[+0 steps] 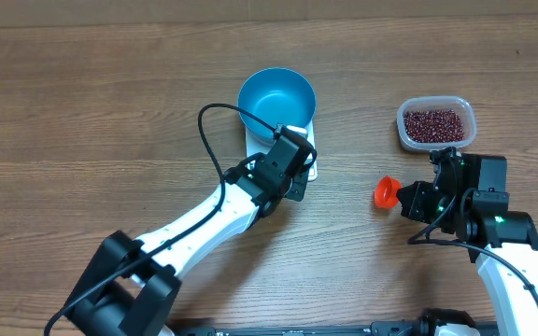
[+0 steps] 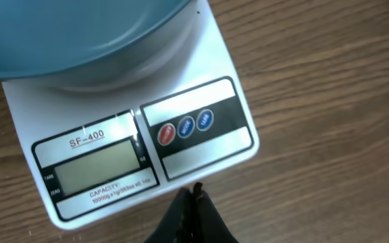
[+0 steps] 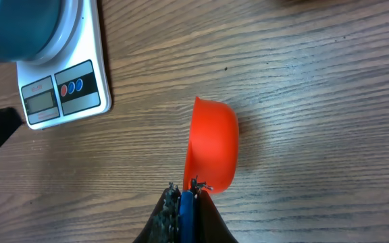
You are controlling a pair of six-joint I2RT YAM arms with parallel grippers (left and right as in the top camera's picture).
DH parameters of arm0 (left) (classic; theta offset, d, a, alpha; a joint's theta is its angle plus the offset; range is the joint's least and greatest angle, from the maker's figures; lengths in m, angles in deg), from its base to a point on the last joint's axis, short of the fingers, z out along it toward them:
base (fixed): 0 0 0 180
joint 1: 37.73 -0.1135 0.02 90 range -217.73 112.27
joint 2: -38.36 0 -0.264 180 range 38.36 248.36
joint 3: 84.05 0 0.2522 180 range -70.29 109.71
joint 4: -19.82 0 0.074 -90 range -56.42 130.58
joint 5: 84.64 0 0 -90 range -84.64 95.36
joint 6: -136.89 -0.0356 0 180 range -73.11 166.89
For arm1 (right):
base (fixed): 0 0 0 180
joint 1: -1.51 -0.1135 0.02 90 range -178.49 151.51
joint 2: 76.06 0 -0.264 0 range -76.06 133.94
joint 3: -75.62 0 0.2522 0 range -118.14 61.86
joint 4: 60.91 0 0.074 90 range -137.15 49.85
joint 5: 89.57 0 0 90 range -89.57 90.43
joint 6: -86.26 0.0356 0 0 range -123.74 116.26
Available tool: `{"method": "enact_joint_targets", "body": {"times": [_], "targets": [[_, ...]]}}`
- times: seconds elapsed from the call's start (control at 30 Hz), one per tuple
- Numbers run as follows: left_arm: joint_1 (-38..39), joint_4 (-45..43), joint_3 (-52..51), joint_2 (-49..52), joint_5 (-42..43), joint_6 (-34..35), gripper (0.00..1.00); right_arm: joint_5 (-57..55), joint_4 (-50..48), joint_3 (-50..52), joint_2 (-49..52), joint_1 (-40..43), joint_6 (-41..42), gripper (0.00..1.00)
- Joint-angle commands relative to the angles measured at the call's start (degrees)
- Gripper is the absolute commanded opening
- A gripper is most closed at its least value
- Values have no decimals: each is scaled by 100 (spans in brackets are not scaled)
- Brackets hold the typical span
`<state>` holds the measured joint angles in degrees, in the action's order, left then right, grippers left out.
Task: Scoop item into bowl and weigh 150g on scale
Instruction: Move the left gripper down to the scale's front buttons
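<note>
One bowl (image 1: 276, 98), one scale (image 2: 140, 142), one scoop (image 3: 213, 145), one tub (image 1: 468, 121) of beans (image 1: 434, 124).
Left gripper (image 2: 193, 196) clenched empty, scale's six o'clock; right gripper (image 3: 184, 192) grasping scoop.

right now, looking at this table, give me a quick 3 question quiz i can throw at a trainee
1. True or false: the blue bowl stands on the scale.
2. What is the right gripper shut on?
3. Where are the beans? A: in the bowl. B: in the clear tub. C: loose on the wood.

Key
1. True.
2. The orange scoop, held by its handle.
3. B. The bowl looks empty from overhead.
</note>
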<state>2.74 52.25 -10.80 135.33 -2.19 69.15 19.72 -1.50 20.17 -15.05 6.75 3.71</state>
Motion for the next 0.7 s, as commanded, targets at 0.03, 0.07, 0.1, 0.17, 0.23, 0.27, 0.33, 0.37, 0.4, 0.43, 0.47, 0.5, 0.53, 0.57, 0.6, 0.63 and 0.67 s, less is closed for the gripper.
{"method": "enact_joint_targets", "body": {"times": [0.03, 0.07, 0.1, 0.17, 0.23, 0.27, 0.33, 0.37, 0.4, 0.43, 0.47, 0.5, 0.53, 0.57, 0.6, 0.63, 0.67], "targets": [[15, -61, -42, 155, -192, -107, 4, 52, -46, -188, -90, 24, -42, 4], [15, -79, -42, 155, -208, -111, 4, 52, -52, -188, -90, 24, -42, 4], [13, -101, -42, 164, -238, -111, 4, 52, -55, -188, -90, 24, -42, 4], [15, -149, -42, 199, -341, -109, 4, 52, -55, -188, -90, 24, -42, 4], [15, -203, -42, 232, -382, -109, 4, 52, -55, -188, -90, 24, -42, 4], [15, -236, -42, 251, -385, -109, 4, 52, -52, -188, -90, 24, -42, 4], [13, -313, -42, 310, -385, -111, 4, 52, -52, -188, -90, 24, -42, 4], [9, -330, -42, 332, -385, -109, 4, 52, -52, -188, -90, 24, -42, 4], [9, -352, -42, 369, -385, -111, 4, 52, -52, -188, -90, 24, -42, 4], [9, -372, -42, 409, -387, -111, 5, 52, -52, -188, -90, 24, -42, 4], [9, -396, -42, 463, -393, -111, 4, 52, -52, -188, -90, 24, -42, 4], [9, -404, -42, 494, -404, -109, 4, 52, -52, -188, -90, 24, -42, 4], [9, -407, -42, 516, -407, -109, 4, 52, -52, -188, -90, 24, -42, 4], [7, -417, -42, 540, -422, -109, 4, 52, -52, -188, -90, 24, -42, 4], [4, -420, -42, 555, -433, -109, 4, 52, -52, -188, -90, 24, -42, 4], [4, -422, -42, 564, -459, -109, 4, 52, -52, -188, -90, 24, -42, 4], [4, -420, -42, 568, -476, -111, 4, 52, -52, -188, -90, 24, -39, 4]]}}
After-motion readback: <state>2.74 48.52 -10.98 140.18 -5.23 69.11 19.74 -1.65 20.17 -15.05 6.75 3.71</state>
